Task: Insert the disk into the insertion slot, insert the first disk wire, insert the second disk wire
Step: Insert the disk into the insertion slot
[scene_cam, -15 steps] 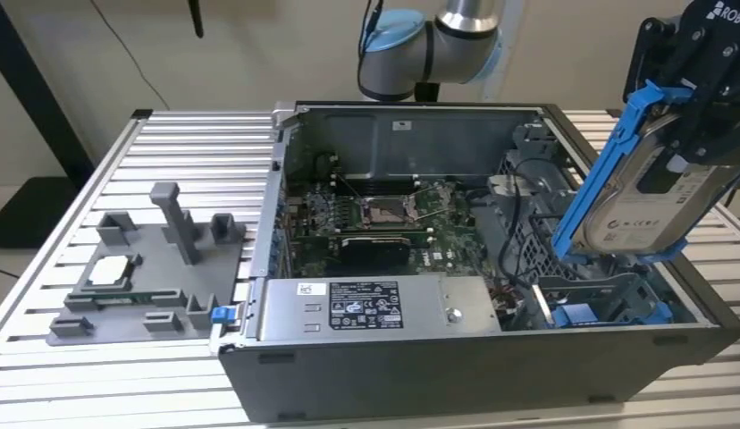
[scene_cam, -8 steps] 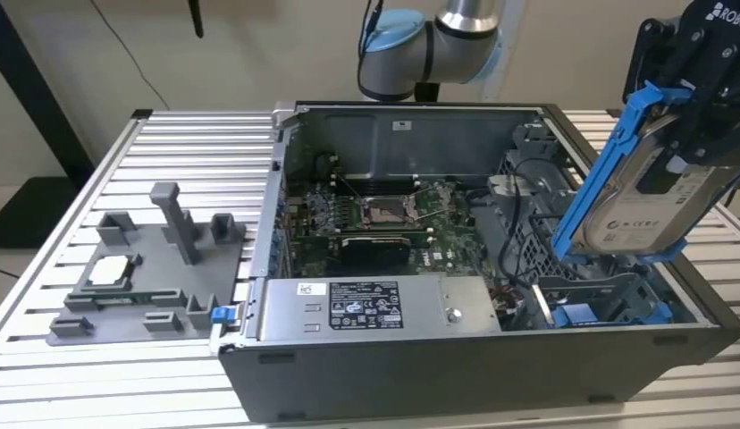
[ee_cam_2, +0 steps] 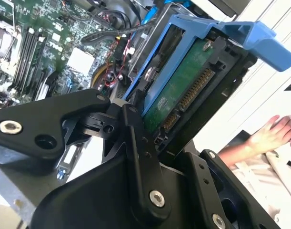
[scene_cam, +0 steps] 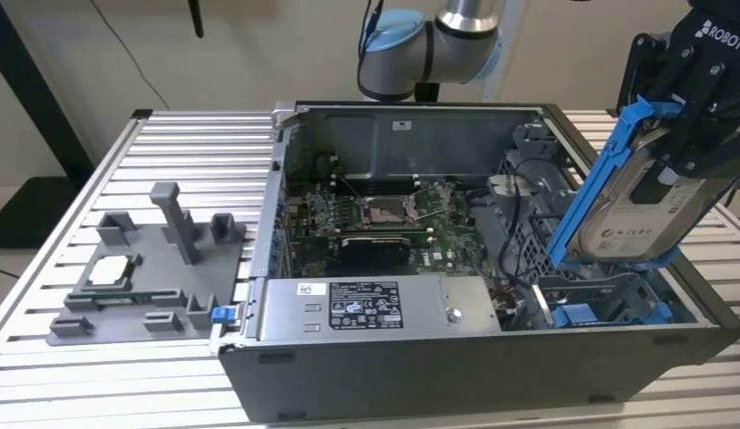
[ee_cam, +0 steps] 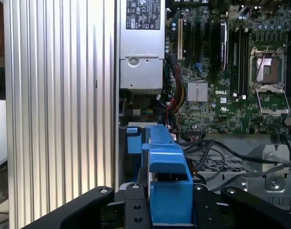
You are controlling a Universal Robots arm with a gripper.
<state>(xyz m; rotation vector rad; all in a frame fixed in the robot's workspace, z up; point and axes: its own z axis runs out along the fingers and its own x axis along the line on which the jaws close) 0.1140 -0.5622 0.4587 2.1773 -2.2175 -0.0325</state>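
Observation:
My gripper is shut on the disk, a silver drive with a white label in a blue carrier. It hangs tilted above the open computer case's side at the exterior view's right. Below it lies the insertion slot, a grey bay with blue rails. In the second wrist view the disk's green board sits between the black fingers. In the first wrist view the blue carrier stands over the slot's blue tab. Black cables lie by the bay; I cannot tell which are the disk wires.
The case holds a green motherboard with an open CPU socket and a silver power supply. At the exterior view's left, a grey fixture on the slatted table carries a small square chip. A person's hand is beside the case.

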